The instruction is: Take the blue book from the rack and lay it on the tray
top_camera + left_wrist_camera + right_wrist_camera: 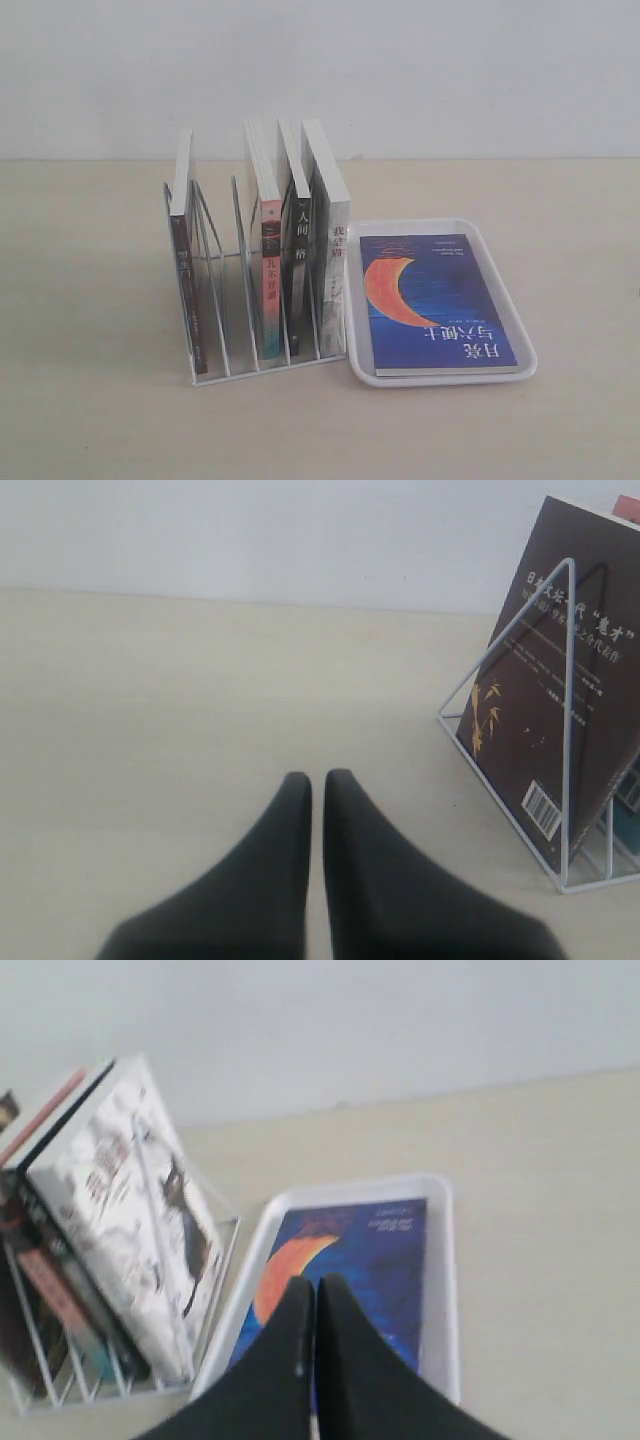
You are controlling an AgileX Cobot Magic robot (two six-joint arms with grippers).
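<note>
The blue book (435, 305) with its orange crescent moon lies flat, cover up, inside the white tray (508, 300), to the right of the rack (215, 330). The right wrist view looks down on the same blue book (375, 1260) in the tray (440, 1290), with my right gripper (316, 1282) shut and empty above it. My left gripper (317, 777) is shut with nothing in it, over bare tabletop beside the rack's wire end (565, 730). Neither gripper appears in the exterior view.
The rack holds several upright books: a dark-covered one (182, 270) at its left end, a red-and-teal-spined one (268, 280), a black-spined one (300, 260) and a white one (335, 265) against the tray. A pale wall stands behind the beige table.
</note>
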